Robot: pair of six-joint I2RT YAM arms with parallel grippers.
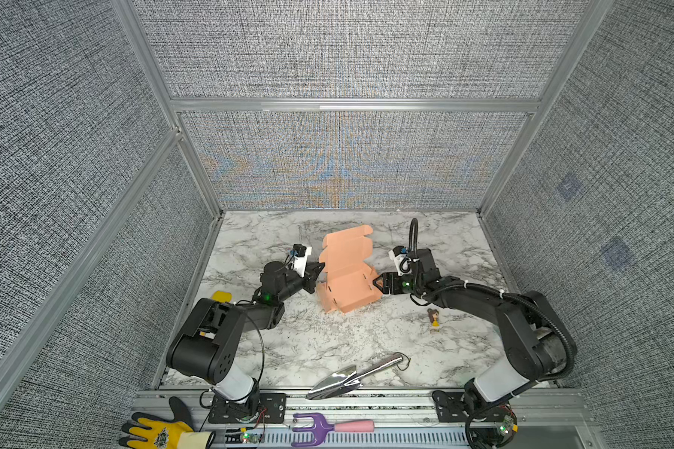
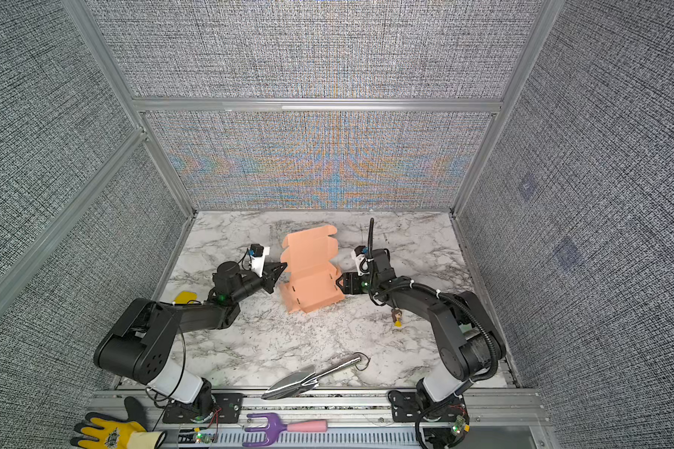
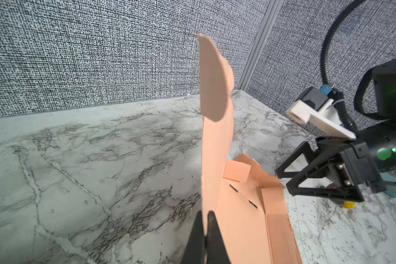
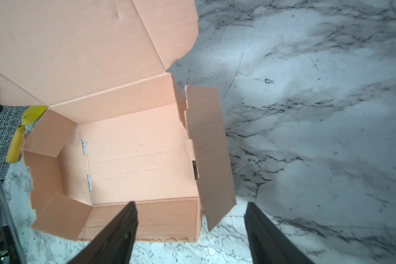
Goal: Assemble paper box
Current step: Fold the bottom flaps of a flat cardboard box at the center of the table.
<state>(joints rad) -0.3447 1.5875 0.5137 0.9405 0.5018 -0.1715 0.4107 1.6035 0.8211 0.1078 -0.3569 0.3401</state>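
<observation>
The salmon-pink paper box (image 1: 347,280) (image 2: 312,280) stands half folded in the middle of the marble table (image 1: 288,342). Its lid panel (image 3: 215,96) rises upright at the back and its low front wall faces the near edge. My left gripper (image 1: 320,272) (image 3: 205,216) is at the box's left edge, shut on the side edge of the upright panel. My right gripper (image 1: 376,283) (image 4: 190,212) is open at the box's right end. One of its fingers hangs over the front wall, the other over bare table, and the loose side flap (image 4: 210,148) sticks out between them.
A silver trowel (image 1: 351,379) lies near the table's front edge. A small figurine (image 1: 433,317) lies by the right arm and a yellow object (image 1: 222,297) by the left arm. A purple hand fork (image 1: 320,427) and a yellow glove (image 1: 160,431) rest on the front rail. Fabric walls enclose three sides.
</observation>
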